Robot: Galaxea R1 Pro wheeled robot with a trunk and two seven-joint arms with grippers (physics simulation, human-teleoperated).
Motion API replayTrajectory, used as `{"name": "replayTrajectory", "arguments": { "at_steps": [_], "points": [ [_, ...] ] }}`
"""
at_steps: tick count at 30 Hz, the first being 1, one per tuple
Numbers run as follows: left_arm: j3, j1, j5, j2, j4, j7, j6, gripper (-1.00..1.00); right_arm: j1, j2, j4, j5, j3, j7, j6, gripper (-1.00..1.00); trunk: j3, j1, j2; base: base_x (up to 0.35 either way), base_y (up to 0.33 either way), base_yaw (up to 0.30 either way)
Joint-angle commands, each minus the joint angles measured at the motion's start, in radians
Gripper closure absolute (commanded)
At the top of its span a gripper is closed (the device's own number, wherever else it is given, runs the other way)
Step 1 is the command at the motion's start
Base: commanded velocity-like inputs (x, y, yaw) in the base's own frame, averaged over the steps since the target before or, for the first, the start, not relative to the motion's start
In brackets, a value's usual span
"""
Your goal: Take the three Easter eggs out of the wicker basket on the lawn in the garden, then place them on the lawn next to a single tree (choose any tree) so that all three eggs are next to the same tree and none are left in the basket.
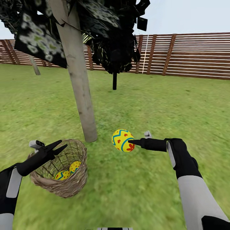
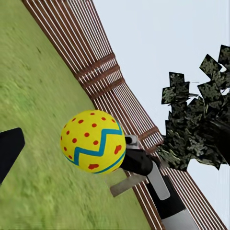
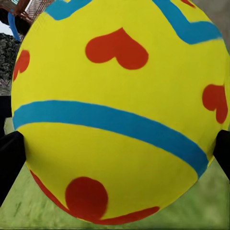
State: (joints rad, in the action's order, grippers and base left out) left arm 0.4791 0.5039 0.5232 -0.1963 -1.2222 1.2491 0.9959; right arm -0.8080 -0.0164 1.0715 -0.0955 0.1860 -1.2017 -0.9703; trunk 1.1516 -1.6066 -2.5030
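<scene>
The right gripper (image 1: 133,142) is shut tight on one egg (image 1: 123,140). It holds the egg up in the air, above the lawn (image 1: 134,188). In the right wrist view the egg (image 3: 120,110) sits snug between the two dark fingers.

The egg is round and smooth. It could slip out if the grip gets loose too soon. Then it could drop and roll away from the tree, because the grass is flat and nothing would stop it.

The left gripper (image 1: 59,147) is by the rim of the wicker basket (image 1: 68,187). Its fingers are spread a little and hold nothing. Two more eggs (image 1: 68,171) lie in the bottom of the basket. If the left arm bumps the basket, the basket could tip over and the eggs could roll out.

Just behind the basket stands the pale tree trunk (image 1: 81,95). The egg in the air is near it, a little to the right. If the arm swings too far, the egg could knock the trunk.

Far back there is a dark tree (image 1: 114,54) and the brown fence (image 1: 191,54).
</scene>
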Motion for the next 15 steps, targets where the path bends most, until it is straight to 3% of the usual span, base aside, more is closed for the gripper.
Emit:
{"name": "replayTrajectory", "arguments": {
  "at_steps": [1,9,12,15],
  "points": [
    [0.0,0.001,0.001,0.0,0.0,0.001,0.007,-1.0,0.0,0.001,0.001,-0.011,0.002,-0.009,-0.003,1.0,0.001,0.0,0.0,0.0,-0.347,0.291],
    [0.001,0.001,0.003,0.003,-0.002,0.003,0.005,-1.0,0.0,0.006,-0.002,-0.012,0.0,0.038,0.008,1.0,0.001,0.0,0.0,0.054,-0.294,0.291],
    [0.002,0.001,0.003,0.002,-0.004,0.004,0.004,-1.0,0.0,0.008,-0.002,-0.013,-0.001,0.109,0.033,1.0,0.001,0.0,0.0,0.197,-0.212,0.291],
    [0.003,0.001,0.004,0.002,-0.005,0.004,0.004,-1.0,0.0,0.01,-0.007,-0.013,-0.005,0.245,0.077,1.0,0.001,0.0,0.0,0.227,-0.238,0.291]
  ]
}}
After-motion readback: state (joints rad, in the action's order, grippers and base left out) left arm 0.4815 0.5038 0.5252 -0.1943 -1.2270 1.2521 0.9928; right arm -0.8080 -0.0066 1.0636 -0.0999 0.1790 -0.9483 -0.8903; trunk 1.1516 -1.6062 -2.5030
